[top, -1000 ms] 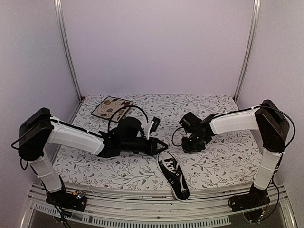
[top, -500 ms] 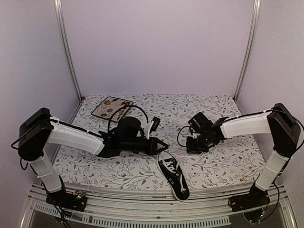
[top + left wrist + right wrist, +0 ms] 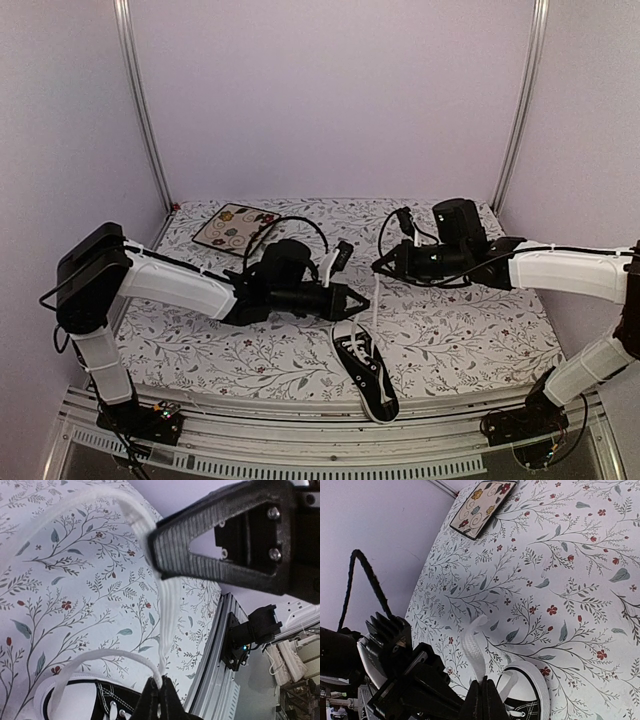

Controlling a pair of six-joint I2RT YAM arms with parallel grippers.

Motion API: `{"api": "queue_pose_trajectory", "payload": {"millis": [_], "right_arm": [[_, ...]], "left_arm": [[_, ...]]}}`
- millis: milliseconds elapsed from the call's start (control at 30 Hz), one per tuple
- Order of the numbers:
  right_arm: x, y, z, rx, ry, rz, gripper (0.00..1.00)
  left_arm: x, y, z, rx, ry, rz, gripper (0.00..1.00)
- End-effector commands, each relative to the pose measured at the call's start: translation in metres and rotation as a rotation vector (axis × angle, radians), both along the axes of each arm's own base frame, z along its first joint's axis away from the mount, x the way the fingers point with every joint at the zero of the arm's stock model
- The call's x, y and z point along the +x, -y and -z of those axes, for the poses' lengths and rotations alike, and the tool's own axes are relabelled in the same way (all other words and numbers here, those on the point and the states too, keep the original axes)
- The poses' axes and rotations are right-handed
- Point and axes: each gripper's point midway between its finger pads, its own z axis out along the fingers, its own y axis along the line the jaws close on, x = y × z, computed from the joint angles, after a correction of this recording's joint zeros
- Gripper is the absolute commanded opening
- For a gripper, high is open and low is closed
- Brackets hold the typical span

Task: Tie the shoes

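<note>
Sitting sole-down at the near edge of the bench [image 3: 480, 330]: sneaker [image 3: 365, 370], toe cap pointing to the far side and slightly left, heel right at the front edge.

Left fingers [image 3: 363, 300] hang just beyond the sneaker's toe, pointing right. Right fingers [image 3: 378, 265] are a bit further back from the toe, pointing left. The two tips are near each other but apart.

Left wrist view: left fingers pressed together, clamped on the lace [image 3: 167, 605]. From the pinch one strand runs up to the tip of the right fingers, then curves off over the bench in a loop. A second strand arcs from the pinch down toward the sneaker's toe end.

Right wrist view: right fingers together too, pinching a flat white strand of lace. A short free end sticks out past the pinch, and the sneaker's white toe cap sits just beside the tips.

Can't tell whether both pairs hold the same strand.

Floral plate [image 3: 235, 227] lies at the far-left corner, well apart from the sneaker.
</note>
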Motion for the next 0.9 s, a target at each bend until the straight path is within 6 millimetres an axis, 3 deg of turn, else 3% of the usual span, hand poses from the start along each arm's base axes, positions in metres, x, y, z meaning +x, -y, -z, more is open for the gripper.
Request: {"api": "queue_pose_trajectory", "payload": {"millis": [0,867], "right_arm": [[-0.008,-0.007,-0.021,0.077,0.054,-0.062,0.02],[-0.011,-0.013,-0.023,0.107,0.043,-0.094,0.02]], "left_arm": [[0.003,0.012,-0.005,-0.009,0.024,0.047,0.02],[0.007,0.027,0.007,0.002,0.001,0.075,0.18]]}}
